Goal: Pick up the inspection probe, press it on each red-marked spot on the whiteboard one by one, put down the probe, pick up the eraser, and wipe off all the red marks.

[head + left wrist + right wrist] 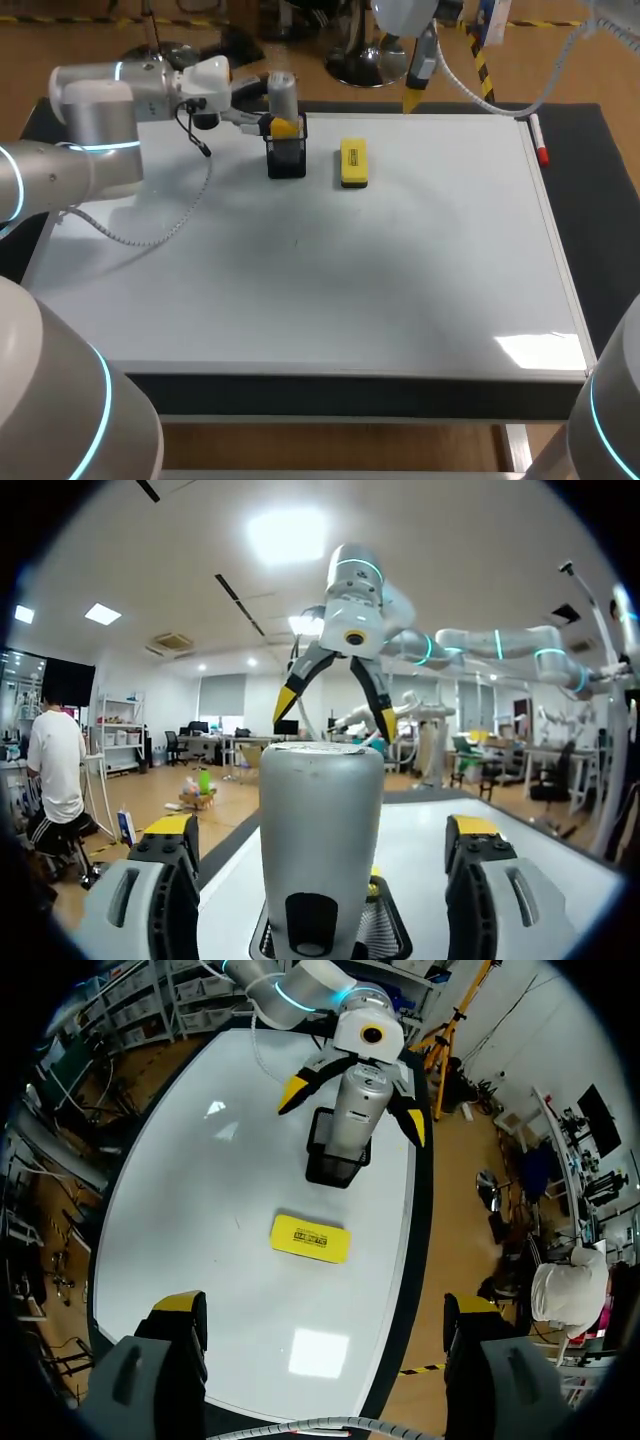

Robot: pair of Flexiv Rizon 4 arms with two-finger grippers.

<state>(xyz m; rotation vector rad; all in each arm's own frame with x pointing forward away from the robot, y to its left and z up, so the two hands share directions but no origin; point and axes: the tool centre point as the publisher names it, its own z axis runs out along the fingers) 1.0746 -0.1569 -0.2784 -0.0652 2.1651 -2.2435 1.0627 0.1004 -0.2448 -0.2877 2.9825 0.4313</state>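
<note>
The inspection probe [282,92], a grey cylinder, stands upright in a black mesh holder [287,158] at the back of the whiteboard [330,270]. My left gripper [281,108] is open around the probe [320,830], with a gap between each finger and the probe. The yellow eraser [353,162] lies flat just right of the holder. My right gripper [325,1330] hangs open high above the board, over the eraser [310,1237], with nothing between its fingers. I see no red marks on the board.
A red-capped marker [538,140] lies along the whiteboard's right rim. The left arm's cable [160,225] trails over the board's left part. The black table edge [350,395] borders the board in front.
</note>
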